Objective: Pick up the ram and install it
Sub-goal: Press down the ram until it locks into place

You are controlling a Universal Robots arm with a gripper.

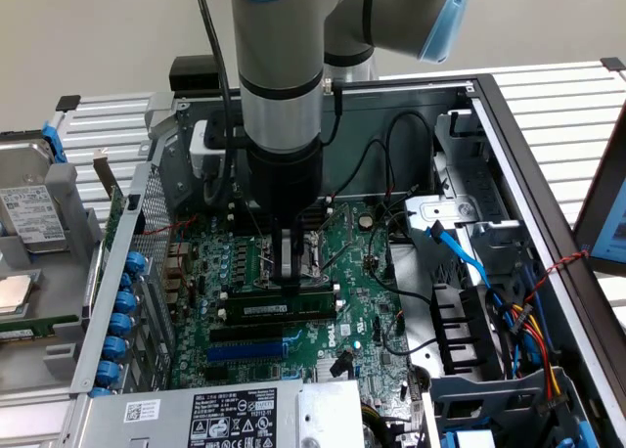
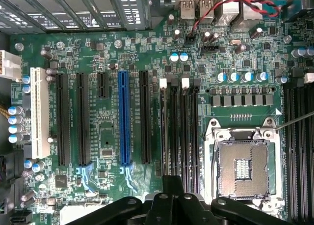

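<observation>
Ram point(image 1: 277, 293) directly beneath gripper point(image 1: 290, 272)

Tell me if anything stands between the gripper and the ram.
Nothing visible does. The gripper hangs directly over the ram, which lies along a black slot beside the CPU socket; no cable crosses between them.

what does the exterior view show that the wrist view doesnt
Exterior view alone: the arm reaching down into the open computer case, the ram standing in a slot under the gripper, a second green stick beside it, and the blue cable.
Wrist view alone: the white slot.
Both: the motherboard, the blue slot and the CPU socket.
</observation>
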